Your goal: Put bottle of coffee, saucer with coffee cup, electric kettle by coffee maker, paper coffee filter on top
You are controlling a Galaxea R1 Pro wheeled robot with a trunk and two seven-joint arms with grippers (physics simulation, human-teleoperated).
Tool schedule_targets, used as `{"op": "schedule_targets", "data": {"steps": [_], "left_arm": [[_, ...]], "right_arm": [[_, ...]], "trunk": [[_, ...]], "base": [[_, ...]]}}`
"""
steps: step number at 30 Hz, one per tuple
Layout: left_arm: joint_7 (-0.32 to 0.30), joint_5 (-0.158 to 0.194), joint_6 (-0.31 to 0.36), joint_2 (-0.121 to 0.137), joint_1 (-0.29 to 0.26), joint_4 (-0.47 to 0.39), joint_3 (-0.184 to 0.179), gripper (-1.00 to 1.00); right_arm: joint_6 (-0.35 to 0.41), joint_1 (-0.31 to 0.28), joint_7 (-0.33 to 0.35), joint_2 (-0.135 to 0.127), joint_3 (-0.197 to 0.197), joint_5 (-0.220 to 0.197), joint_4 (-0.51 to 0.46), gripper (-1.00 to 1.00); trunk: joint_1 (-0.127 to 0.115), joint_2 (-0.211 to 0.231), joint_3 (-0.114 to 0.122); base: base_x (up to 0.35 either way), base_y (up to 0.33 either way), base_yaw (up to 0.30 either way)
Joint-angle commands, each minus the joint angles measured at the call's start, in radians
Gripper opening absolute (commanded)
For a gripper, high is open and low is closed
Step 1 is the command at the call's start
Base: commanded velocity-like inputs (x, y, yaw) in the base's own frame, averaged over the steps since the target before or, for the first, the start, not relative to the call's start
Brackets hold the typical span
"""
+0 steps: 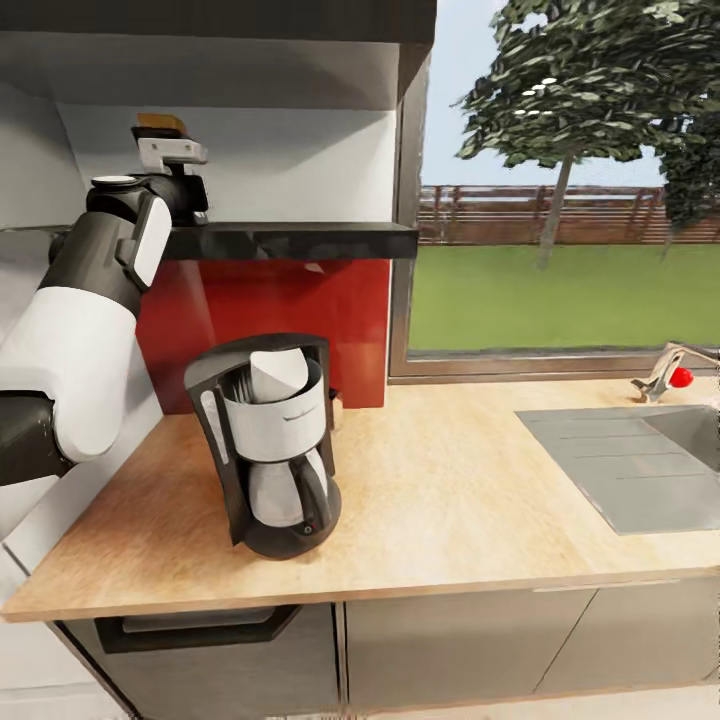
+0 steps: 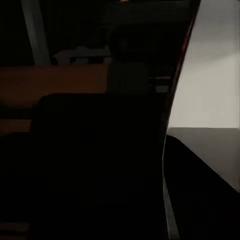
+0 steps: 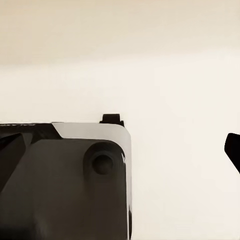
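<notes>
Fingers of the left arm (image 1: pixel 172 150) reach over the dark shelf (image 1: pixel 300 240); their spread is unclear. Right fingers (image 3: pixel 112 119) open. Coffee maker (image 1: pixel 270 440) stands on the worktop (image 1: pixel 450 480), filter (image 1: pixel 276 374) inside.

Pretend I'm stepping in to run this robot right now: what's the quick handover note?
Left gripper: raised to the dark shelf, around a brown-topped item; whether the fingers are shut, and whether that is the coffee bottle, cannot be told.
Right gripper: fingers open in its wrist view, nothing between them.
Coffee maker: upright on the countertop, a white paper filter sitting in its top.
Done: maker and filter look placed.
Left: bottle, saucer, cup and kettle beside the maker.
</notes>
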Motion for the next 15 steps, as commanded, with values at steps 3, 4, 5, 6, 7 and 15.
{"op": "schedule_targets", "data": {"steps": [3, 4, 5, 6, 7, 15], "left_arm": [[0.003, -0.004, 0.005, 0.001, 0.0, 0.015, -0.002, -1.0], [0.003, -0.004, 0.005, 0.001, 0.0, 0.015, -0.002, -1.0], [0.003, -0.004, 0.006, 0.001, 0.0, 0.015, -0.002, -1.0], [0.003, -0.004, 0.006, 0.001, 0.0, 0.015, -0.002, -1.0], [0.003, -0.004, 0.006, 0.001, 0.0, 0.016, -0.002, -1.0], [0.003, -0.004, 0.008, 0.001, 0.0, 0.014, -0.003, -1.0]], "right_arm": [[-0.004, -0.001, 0.004, 0.0, -0.006, 0.003, 0.001, 1.0], [-0.004, -0.001, 0.004, 0.0, -0.006, 0.003, 0.001, 1.0], [-0.004, -0.001, 0.004, 0.0, -0.006, 0.003, 0.001, 1.0], [-0.004, -0.001, 0.004, 0.0, -0.006, 0.003, 0.001, 1.0], [-0.004, -0.001, 0.004, 0.0, -0.006, 0.003, 0.001, 1.0], [-0.004, -0.001, 0.004, 0.0, -0.006, 0.003, 0.001, 1.0]], "trunk": [[0.0, -0.002, -0.003], [0.0, -0.002, -0.003], [0.0, -0.002, -0.003], [0.0, -0.002, -0.003], [0.0, -0.002, -0.003], [0.0, -0.002, -0.003]], "base": [[-0.143, 0.054, 0.0], [-0.056, 0.021, 0.0], [-0.042, 0.013, 0.0], [-0.072, 0.009, 0.0], [-0.145, 0.005, 0.0], [-0.297, 0.001, 0.0]]}}
